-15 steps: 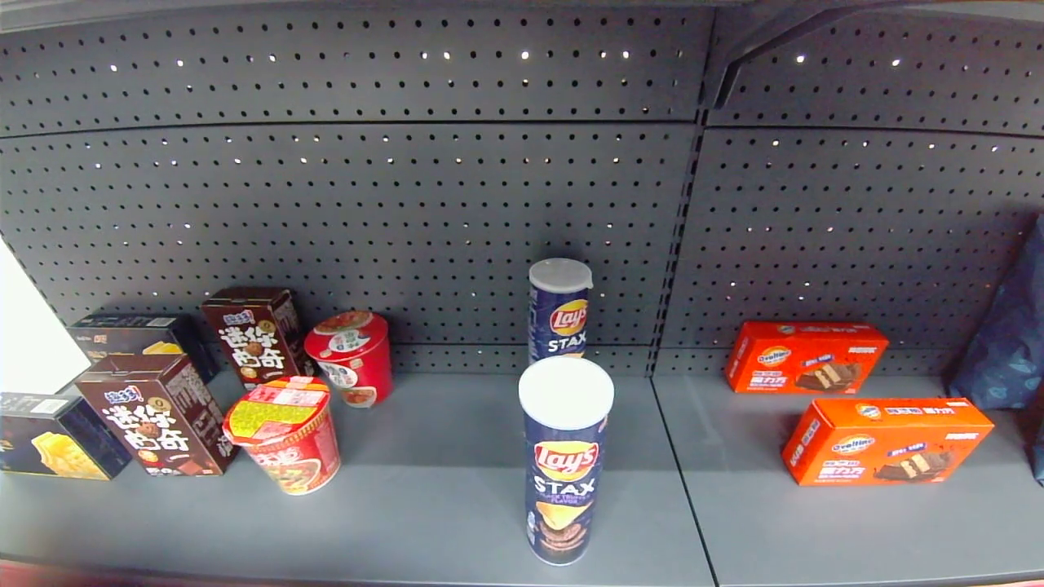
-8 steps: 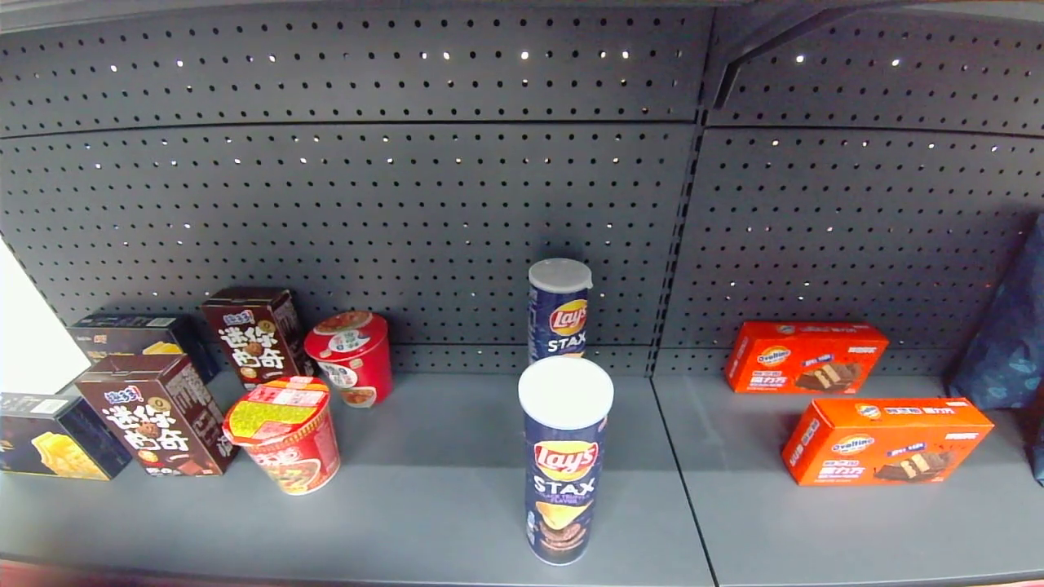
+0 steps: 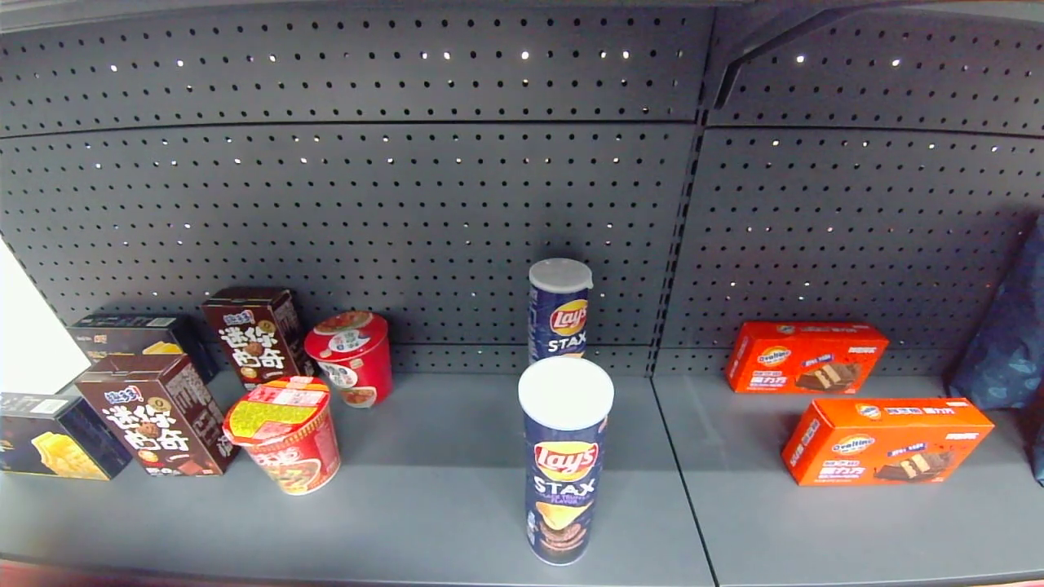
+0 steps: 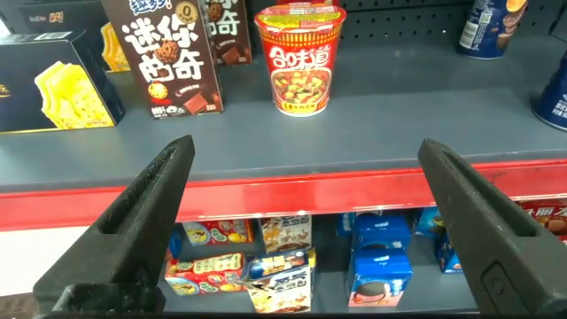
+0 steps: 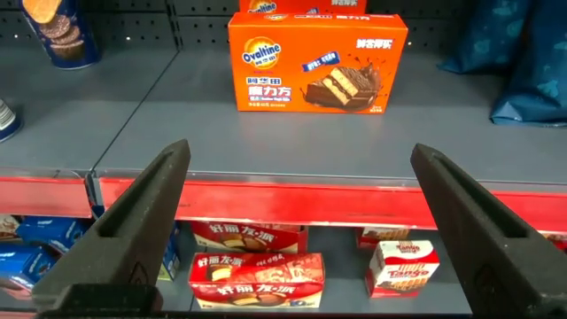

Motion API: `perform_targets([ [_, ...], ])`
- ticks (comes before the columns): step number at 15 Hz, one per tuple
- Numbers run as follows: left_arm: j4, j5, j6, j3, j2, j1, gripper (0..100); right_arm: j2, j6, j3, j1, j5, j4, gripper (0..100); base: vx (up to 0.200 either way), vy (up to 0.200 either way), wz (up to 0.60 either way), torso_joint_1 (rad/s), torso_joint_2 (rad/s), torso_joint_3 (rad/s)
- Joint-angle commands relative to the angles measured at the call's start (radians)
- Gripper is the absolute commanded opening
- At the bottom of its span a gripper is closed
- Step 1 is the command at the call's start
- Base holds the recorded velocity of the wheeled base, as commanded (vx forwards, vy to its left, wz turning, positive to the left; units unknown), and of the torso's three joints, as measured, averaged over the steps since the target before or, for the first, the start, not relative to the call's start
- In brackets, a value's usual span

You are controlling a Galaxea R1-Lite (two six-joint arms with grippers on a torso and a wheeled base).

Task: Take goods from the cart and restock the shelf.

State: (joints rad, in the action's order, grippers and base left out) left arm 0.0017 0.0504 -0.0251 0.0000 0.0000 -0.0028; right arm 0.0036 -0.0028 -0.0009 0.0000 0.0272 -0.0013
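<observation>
Grey metal shelf [image 3: 440, 497] with a red front edge carries, from the left: two dark navy cardboard boxes [image 3: 57, 436], two dark brown cardboard cookie boxes [image 3: 155, 416] and two red paper noodle cups [image 3: 285, 436], each pair one behind the other. Mid-shelf, two tall dark blue chip cans with white lids [image 3: 564, 465] stand upright, front and back. To the right, two orange cardboard boxes [image 3: 885, 440] stand apart, with a dark blue bag [image 3: 1007, 334] at the far right.

Brand logos on chip can [image 3: 564, 456], orange box [image 3: 885, 440]; Chinese lettering on brown box [image 3: 155, 424].
</observation>
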Motion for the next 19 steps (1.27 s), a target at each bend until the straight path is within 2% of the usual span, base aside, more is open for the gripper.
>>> perform_targets([
  [1,0.000,0.000,-0.001,0.000,0.000,0.000,100,-0.001,0.000,0.001,0.000,0.000,0.000,100,0.000,0.000,0.00,0.000,0.00,0.000],
  [19,0.000,0.000,0.001,0.000,0.000,0.000,100,0.001,-0.002,-0.001,0.000,0.000,0.001,100,0.000,0.000,0.00,0.000,0.00,0.000],
])
